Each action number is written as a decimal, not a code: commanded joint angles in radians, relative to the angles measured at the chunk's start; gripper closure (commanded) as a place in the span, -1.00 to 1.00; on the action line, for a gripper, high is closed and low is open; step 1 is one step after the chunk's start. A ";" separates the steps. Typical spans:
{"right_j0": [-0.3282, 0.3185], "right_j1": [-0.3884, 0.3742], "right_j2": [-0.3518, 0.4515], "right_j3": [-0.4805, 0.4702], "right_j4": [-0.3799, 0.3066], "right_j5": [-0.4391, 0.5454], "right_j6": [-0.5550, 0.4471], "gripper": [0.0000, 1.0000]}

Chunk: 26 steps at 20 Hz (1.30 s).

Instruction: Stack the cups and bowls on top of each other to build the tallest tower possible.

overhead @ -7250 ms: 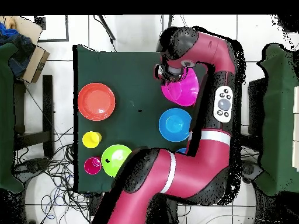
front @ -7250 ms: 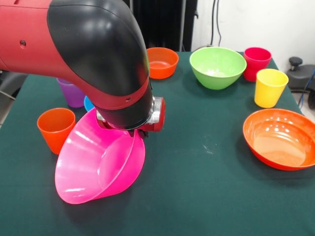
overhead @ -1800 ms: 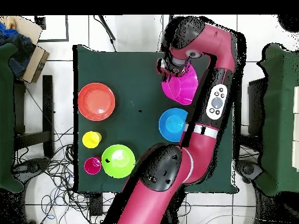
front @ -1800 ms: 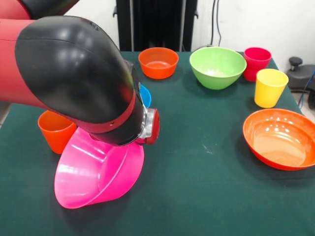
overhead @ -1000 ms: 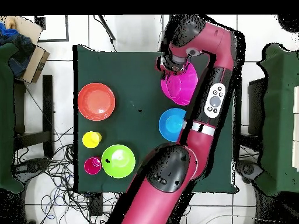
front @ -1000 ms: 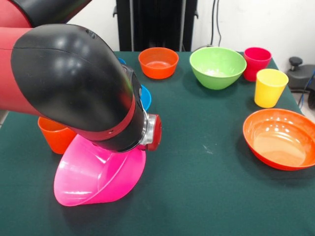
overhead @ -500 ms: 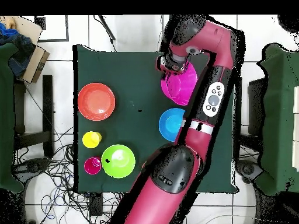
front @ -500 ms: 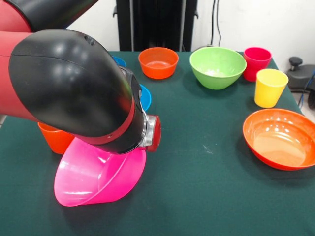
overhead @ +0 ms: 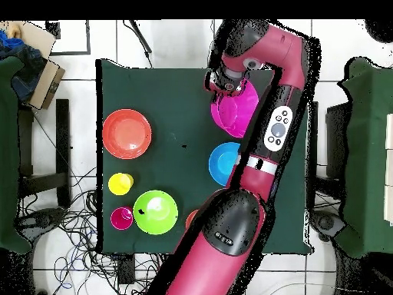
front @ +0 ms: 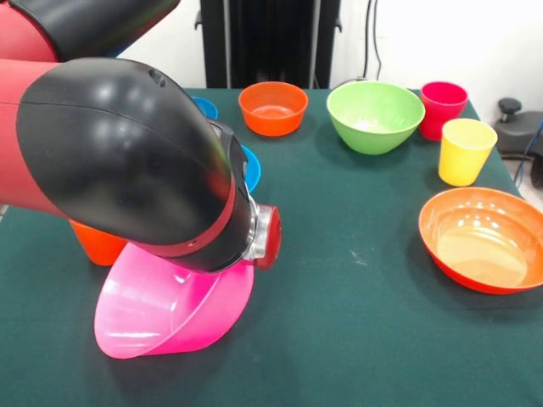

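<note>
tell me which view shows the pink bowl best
The front view: the pink bowl sits tilted on its side, opening and rim plain, top hidden by the arm. The overhead view shows only a pink patch beside the arm, tilt unreadable.

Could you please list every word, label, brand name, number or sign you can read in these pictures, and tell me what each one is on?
None can be read.
The cups and bowls, such as the pink bowl, green bowl and yellow cup, are plain solid colours with no print.
The grey control pad on the robot arm carries small buttons; any marks on them are too small to read.
</note>
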<state>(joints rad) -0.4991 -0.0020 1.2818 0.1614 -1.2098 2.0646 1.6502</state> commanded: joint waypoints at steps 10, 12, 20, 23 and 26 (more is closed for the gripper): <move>-0.027 -0.018 0.109 0.072 -0.151 0.069 -0.321 1.00; -0.030 -0.024 0.102 0.078 -0.147 0.068 -0.319 1.00; -0.043 -0.055 0.015 0.147 -0.053 0.020 -0.249 1.00; -0.041 -0.060 0.012 0.149 -0.060 0.008 -0.244 1.00; -0.043 -0.064 0.008 0.154 -0.062 0.005 -0.238 1.00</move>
<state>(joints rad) -0.5336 -0.0170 1.3483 0.2311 -1.2420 2.0644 1.6500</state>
